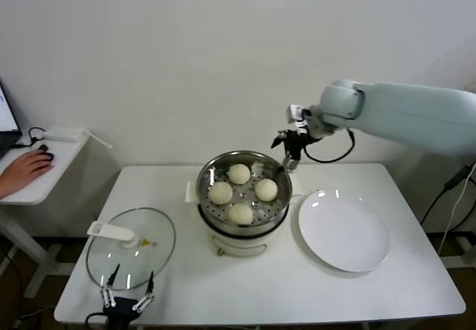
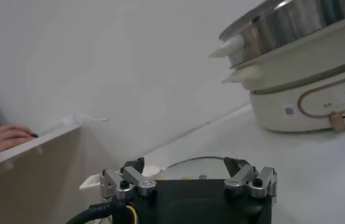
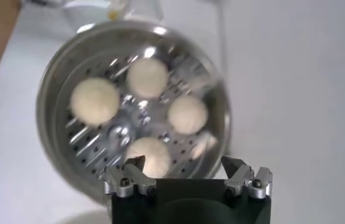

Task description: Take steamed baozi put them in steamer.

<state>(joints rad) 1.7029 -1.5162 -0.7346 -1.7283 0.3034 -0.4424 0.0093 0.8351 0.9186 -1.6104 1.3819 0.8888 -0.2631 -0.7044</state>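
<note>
Four steamed baozi (image 1: 239, 173) (image 1: 220, 192) (image 1: 266, 189) (image 1: 240, 214) sit in one stainless-steel steamer (image 1: 204, 178) on a single white table (image 1: 297, 293); the right wrist view counts the same four buns on the perforated tray. One flat white plate (image 1: 344, 230) lies beside the steamer, and one round glass lid (image 1: 131, 248) with a white handle rests on the table's other side. Two robot grippers are visible: the right gripper (image 1: 291, 149) above the steamer's far rim and the left gripper (image 1: 128, 297) at the table's near edge. One human hand (image 1: 24, 171) rests on a separate side desk (image 1: 52, 174).
</note>
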